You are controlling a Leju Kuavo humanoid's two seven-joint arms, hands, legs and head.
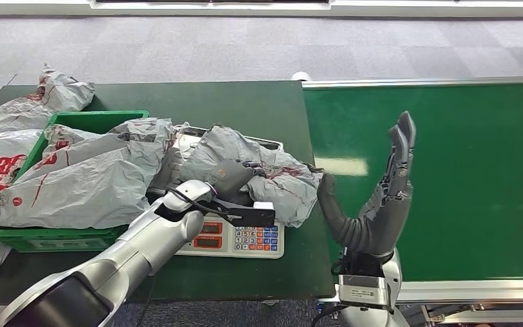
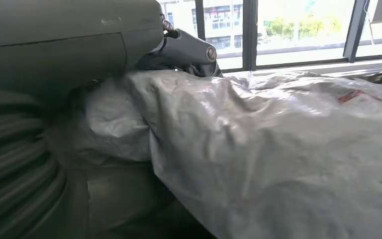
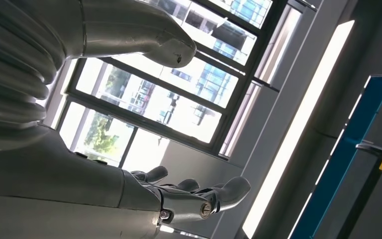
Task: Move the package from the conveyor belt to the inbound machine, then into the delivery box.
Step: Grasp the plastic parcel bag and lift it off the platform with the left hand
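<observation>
A crumpled grey package (image 1: pixel 272 180) with red print lies on the white scale (image 1: pixel 245 240) of the inbound machine. My left hand (image 1: pixel 235 176) reaches in over the scale and grips this package at its near side. Close up in the left wrist view, the package (image 2: pixel 278 149) fills the palm and the fingers lie over its top edge. My right hand (image 1: pixel 388 197) stands upright over the near left part of the green conveyor belt (image 1: pixel 463 170), fingers spread, holding nothing. Its spread fingers (image 3: pixel 214 196) show in the right wrist view against windows.
The green delivery box (image 1: pixel 88 121) stands left of the scale, heaped with grey packages (image 1: pixel 88 184). More packages lie at the table's back left (image 1: pixel 48 102) and far left (image 1: pixel 0 170). The dark green table (image 1: pixel 245 102) has bare room behind the scale.
</observation>
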